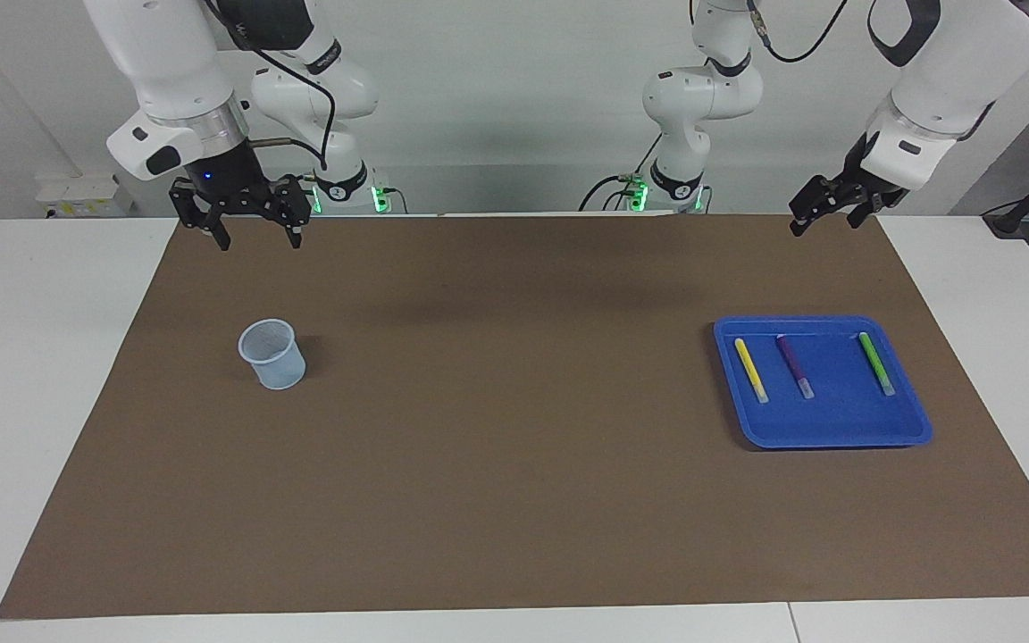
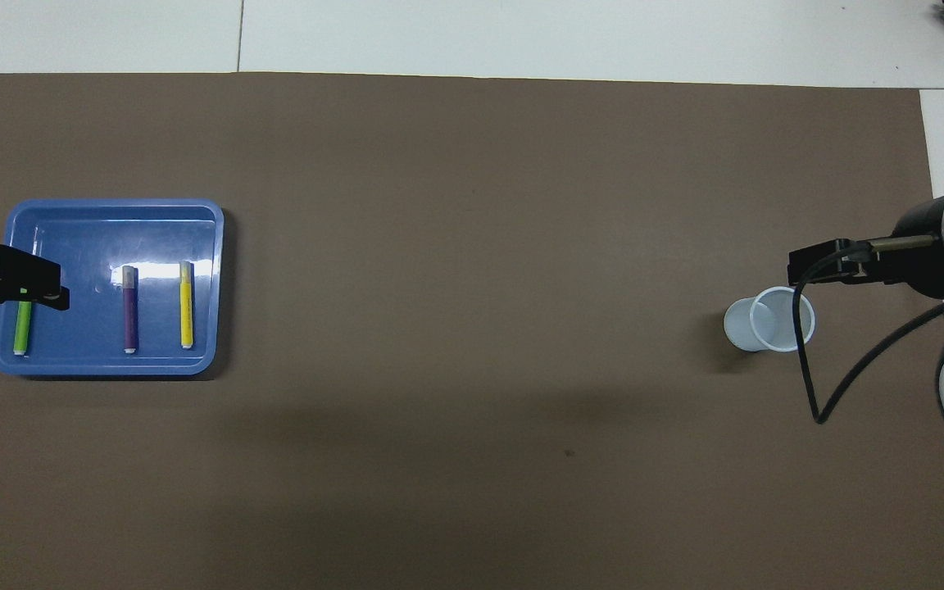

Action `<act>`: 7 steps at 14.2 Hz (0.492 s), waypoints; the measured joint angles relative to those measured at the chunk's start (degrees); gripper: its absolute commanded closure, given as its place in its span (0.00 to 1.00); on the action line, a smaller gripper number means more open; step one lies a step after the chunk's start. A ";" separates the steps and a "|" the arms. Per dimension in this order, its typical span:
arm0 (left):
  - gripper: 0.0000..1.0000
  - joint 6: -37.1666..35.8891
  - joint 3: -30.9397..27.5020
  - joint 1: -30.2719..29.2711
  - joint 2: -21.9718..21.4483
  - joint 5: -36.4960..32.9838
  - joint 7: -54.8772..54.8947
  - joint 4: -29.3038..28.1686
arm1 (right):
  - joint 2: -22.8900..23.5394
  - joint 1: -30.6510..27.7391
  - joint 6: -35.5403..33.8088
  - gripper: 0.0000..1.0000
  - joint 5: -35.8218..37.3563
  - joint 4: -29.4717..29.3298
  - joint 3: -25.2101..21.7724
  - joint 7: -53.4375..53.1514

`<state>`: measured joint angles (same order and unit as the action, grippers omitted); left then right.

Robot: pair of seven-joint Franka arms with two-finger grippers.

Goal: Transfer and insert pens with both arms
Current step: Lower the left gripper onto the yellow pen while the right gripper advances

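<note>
My left gripper (image 1: 823, 217), a black two-finger claw on my white jointed left arm (image 1: 943, 80), hangs in the air with its fingers spread and nothing between them; it is raised over the brown mat (image 1: 514, 500) at the left arm's end of the table, and from overhead it overlaps the rim of the blue plastic tray (image 1: 836, 433) without touching it. My right gripper (image 1: 250, 230), the same black claw on my white right arm (image 1: 175, 80), is likewise released and holds nothing; it hovers above the mat's edge at the right arm's end, over the strip of mat close to the pale translucent plastic cup (image 1: 272, 354). That cup stands upright on the mat, mouth up, well apart from the tray. The shallow rectangular tray rests flat on the mat and holds all three pens, lying side by side and apart from one another, their pale caps pointing away from the robots. The thin yellow marker pen (image 1: 750, 369) lies closest to the cup's end, the thin purple marker pen (image 1: 793, 364) in the middle, and the thin green marker pen (image 1: 876, 363) nearest the tray's outer wall, beneath my left gripper as seen from overhead. The mat covers a white table (image 1: 41, 357).
</note>
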<state>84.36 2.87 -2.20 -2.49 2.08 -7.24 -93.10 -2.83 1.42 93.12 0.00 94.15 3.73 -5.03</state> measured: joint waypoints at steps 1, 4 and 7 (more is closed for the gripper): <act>0.00 0.48 -0.01 -0.49 -0.03 0.00 0.00 -0.69 | 0.00 0.00 0.04 0.00 0.00 0.00 0.00 0.00; 0.00 5.88 0.00 -1.14 -0.74 0.02 0.04 -6.90 | -0.25 -0.01 0.27 0.00 0.00 -0.03 0.00 0.00; 0.00 12.73 0.39 -1.06 -1.32 0.10 0.05 -14.15 | -1.12 -0.18 0.27 0.00 0.00 -0.04 -0.04 0.00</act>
<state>97.09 3.27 -3.26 -3.80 2.18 -7.20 -107.25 -3.95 1.24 93.39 0.00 94.11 3.68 -5.03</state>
